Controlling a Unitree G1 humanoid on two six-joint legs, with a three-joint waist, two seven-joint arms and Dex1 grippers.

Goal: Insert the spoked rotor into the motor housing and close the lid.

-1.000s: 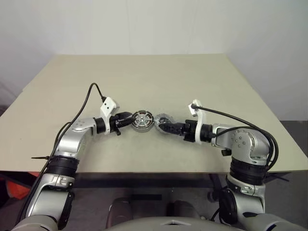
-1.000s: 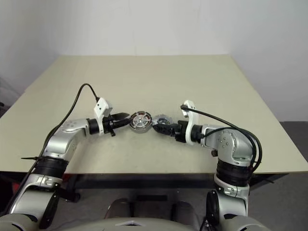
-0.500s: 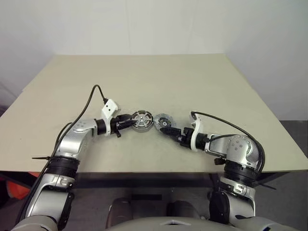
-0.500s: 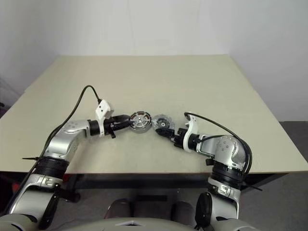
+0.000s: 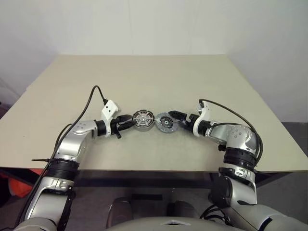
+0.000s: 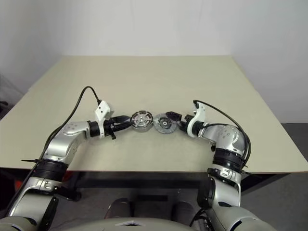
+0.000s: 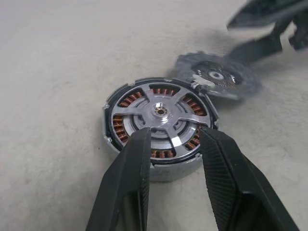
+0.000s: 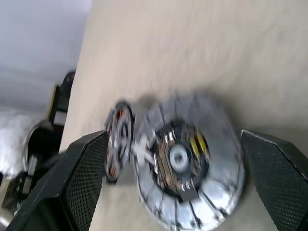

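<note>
The right gripper [image 5: 175,115] has swung beside the lid [image 5: 166,122], jaws wide; left gripper [image 7: 174,144] is part open at the motor housing [image 7: 159,125].

Beige table [image 5: 144,72] against plain white wall [image 5: 154,24]; dark grey floor [image 5: 293,130] at right.

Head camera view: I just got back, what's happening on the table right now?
The left claw is part open at the near rim of the motor housing, not holding it. The right claw is wide open, its fingers on either side of the grey notched disc that lies flat beside the housing. Nothing is lifted yet.
</note>
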